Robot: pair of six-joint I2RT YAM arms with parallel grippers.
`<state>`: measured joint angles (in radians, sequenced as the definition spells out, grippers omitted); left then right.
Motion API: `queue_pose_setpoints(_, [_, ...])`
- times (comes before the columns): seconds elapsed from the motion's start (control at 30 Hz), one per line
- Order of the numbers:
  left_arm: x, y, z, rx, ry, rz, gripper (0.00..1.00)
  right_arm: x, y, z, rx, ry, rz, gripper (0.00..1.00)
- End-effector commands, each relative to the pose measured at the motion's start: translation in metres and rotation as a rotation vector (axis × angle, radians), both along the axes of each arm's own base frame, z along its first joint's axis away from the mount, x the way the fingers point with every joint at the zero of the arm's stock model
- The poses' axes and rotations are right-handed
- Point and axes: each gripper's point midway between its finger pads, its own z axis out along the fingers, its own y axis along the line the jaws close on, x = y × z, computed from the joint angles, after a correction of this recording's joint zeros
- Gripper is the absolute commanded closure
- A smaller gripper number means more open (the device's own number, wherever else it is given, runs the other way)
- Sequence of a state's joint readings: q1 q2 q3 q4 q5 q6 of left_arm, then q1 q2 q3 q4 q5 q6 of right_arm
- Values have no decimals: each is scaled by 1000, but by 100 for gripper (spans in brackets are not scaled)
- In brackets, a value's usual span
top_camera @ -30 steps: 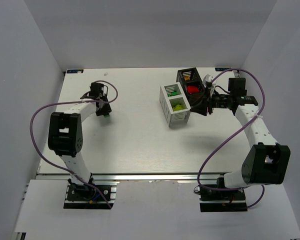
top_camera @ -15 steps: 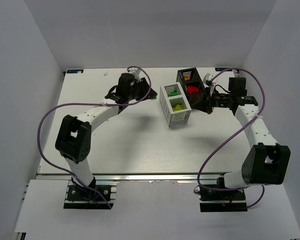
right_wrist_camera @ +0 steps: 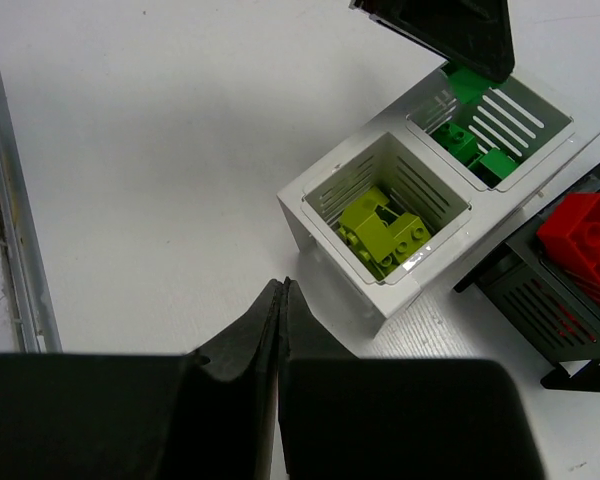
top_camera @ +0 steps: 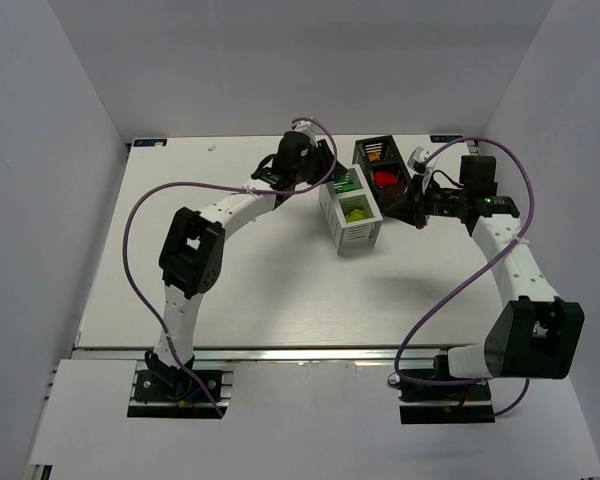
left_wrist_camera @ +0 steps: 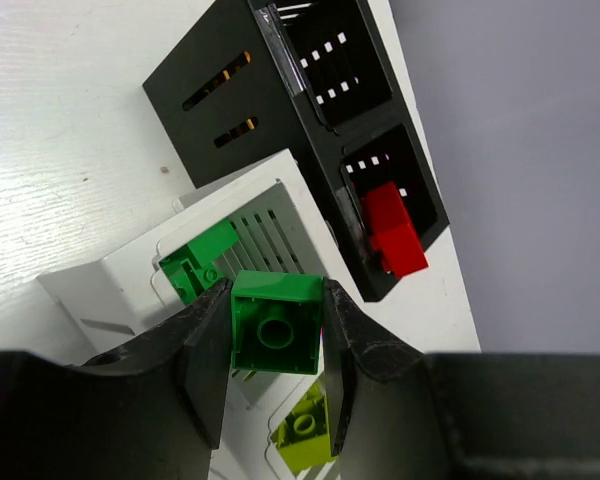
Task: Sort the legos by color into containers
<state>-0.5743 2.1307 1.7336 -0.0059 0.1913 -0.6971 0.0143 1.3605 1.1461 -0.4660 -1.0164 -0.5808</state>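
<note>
My left gripper [left_wrist_camera: 275, 292] is shut on a green lego [left_wrist_camera: 275, 325] and holds it above the white container [left_wrist_camera: 110, 290], over the far compartment where more green legos [left_wrist_camera: 195, 265] lie. From above, this gripper [top_camera: 328, 177] sits at the white container's [top_camera: 332, 218] far end. Lime legos [right_wrist_camera: 385, 228] fill its near compartment. The black container [top_camera: 364, 152] stands behind it with a red lego [top_camera: 384, 179] inside. My right gripper [right_wrist_camera: 283, 285] is shut with nothing in it, hovering over the table beside the white container [right_wrist_camera: 330, 240]. It is on that container's right in the top view [top_camera: 410, 208].
The black container's [left_wrist_camera: 220, 90] second compartment shows orange through its slats. White walls enclose the table on the left, back and right. A metal rail [right_wrist_camera: 20, 260] runs along the table's near edge.
My left arm has swung from the table's left side across to the white container, carrying the green lego. The right gripper has shut and stayed near the containers.
</note>
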Motion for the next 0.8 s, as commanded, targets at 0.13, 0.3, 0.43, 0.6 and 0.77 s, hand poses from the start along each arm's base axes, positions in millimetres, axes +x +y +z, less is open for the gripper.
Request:
queue_pose_setpoints(0.13, [13, -11, 29, 33, -57, 44, 56, -5, 0, 8, 6, -39, 2, 100])
queue_pose_setpoints(0.3, [14, -15, 30, 39, -56, 45, 43, -6, -1, 7, 2, -40, -2, 100])
queue_pose_setpoints(0.43, [13, -18, 32, 36, -53, 36, 39, -6, -1, 7, 0, -41, -5, 97])
queue_pose_setpoints(0.6, [12, -14, 46, 39, -78, 44, 36, -5, -2, 8, -7, -46, -13, 81])
queue_pose_setpoints(0.77, [0, 6, 75, 78, -136, 72, 36, 6, -11, 14, -43, -70, -97, 11])
